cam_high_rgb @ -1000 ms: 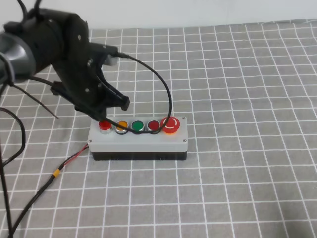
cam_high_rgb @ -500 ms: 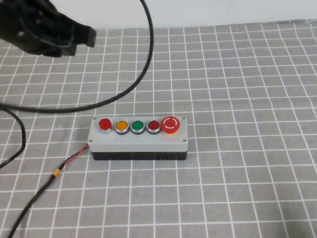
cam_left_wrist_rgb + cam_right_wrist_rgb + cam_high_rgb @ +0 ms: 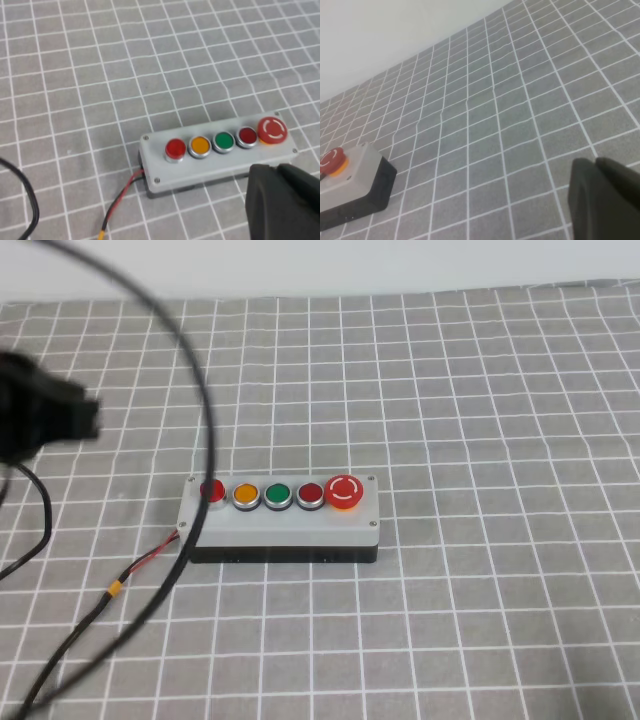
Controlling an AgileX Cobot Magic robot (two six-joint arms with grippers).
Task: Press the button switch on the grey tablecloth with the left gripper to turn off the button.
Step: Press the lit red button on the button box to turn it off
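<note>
The button switch [image 3: 285, 518] lies on the grey tablecloth [image 3: 480, 420], a light grey box with five round buttons in a row. The button [image 3: 211, 490], bright red and silver-ringed, ends the row on the left, partly crossed by a blurred black cable [image 3: 205, 410]. In the left wrist view the button [image 3: 175, 149] looks plain red, with no clear glow. My left gripper [image 3: 85, 418] is a dark blur at the far left, well away from the box. Its fingers [image 3: 276, 172] press together, empty. My right gripper [image 3: 596, 165] is shut over bare cloth.
Red-black wires [image 3: 150, 558] leave the box's left end and join a thin black cable [image 3: 70, 645] running to the bottom left. A large red mushroom button [image 3: 345, 491] sits at the row's right end; it [image 3: 330, 160] also shows in the right wrist view.
The left gripper has risen off the box's left end and swung away to the far left. Its looping cable now sweeps across the button.
</note>
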